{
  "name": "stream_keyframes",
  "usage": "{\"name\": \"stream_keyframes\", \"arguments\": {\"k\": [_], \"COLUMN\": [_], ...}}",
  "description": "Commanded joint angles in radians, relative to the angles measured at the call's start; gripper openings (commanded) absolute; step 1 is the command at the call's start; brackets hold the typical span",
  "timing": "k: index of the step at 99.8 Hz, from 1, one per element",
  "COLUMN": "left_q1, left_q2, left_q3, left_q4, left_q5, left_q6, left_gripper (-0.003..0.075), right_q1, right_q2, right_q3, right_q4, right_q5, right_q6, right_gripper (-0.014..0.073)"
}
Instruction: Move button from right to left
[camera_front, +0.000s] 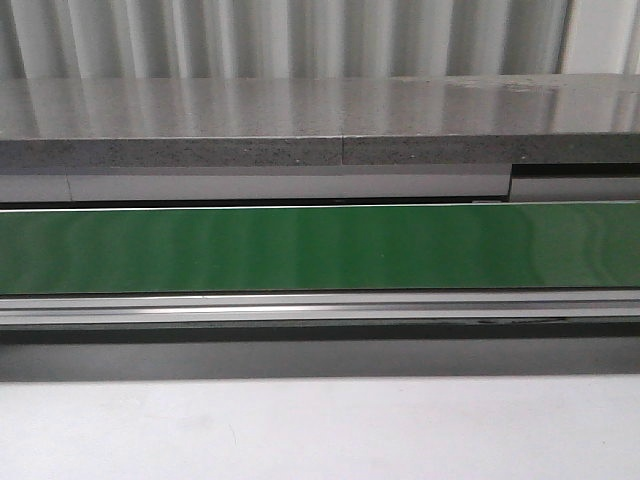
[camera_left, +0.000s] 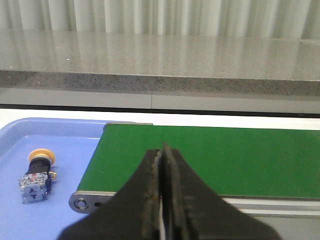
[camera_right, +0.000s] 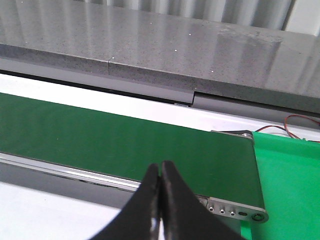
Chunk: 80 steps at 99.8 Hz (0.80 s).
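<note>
In blue tray (camera_left: 75, 132), button (camera_left: 36, 176), left claw (camera_left: 162, 165) closed

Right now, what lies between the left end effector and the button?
In the left wrist view, the end of the green belt and a strip of bare blue tray separate the left end effector from the button.

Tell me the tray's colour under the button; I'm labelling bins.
Light blue tray, holding the button; it shows only in the left wrist view.

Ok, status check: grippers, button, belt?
Left gripper shut, empty. Right gripper shut, empty. Button lying in blue tray beside the green belt. Belt bare, nothing blocking.
</note>
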Motion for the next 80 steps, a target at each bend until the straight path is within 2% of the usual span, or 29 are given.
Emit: {"name": "stream_keyframes", "arguments": {"k": [1, 14, 21, 38, 52, 71, 80], "left_q1": [0.000, 0.000, 0.000, 0.000, 0.000, 0.000, 0.000], "left_q2": [-0.036, -0.036, -0.036, -0.036, -0.036, -0.036, -0.036], "left_q3": [0.025, 0.025, 0.025, 0.025, 0.025, 0.025, 0.025], "left_q4": [-0.006, -0.006, -0.006, -0.006, -0.006, -0.006, -0.006], "left_q5": [-0.076, -0.076, -0.076, -0.076, -0.076, -0.076, -0.076], "left_q6": [-0.001, -0.001, -0.001, -0.001, -0.001, -0.001, -0.001], "left_gripper": [-0.0020, -0.0020, -0.0020, -0.0020, -0.0020, -0.0020, -0.0020], "right_q1": [0.000, -0.001, -0.002, -0.024, -0.030, -0.081, -0.095], "right_q2": [0.017, 0.017, 0.016, 0.016, 0.016, 0.013, -0.011], "right_q3": [-0.022, -0.019, 0.005, 0.131, 0.277, 0.447, 0.444], "right_q4": [0.006, 0.006, 0.001, -0.010, -0.099, -0.163, -0.192], "right_q5": [-0.079, -0.089, -0.146, -0.451, -0.659, -0.745, -0.674], "right_q6": [-0.010, -0.010, -0.010, 0.046, 0.140, 0.316, 0.326], "right_gripper": [-0.0067, -0.0067, -0.0067, -0.0067, -0.0067, -0.0067, -0.0067]}}
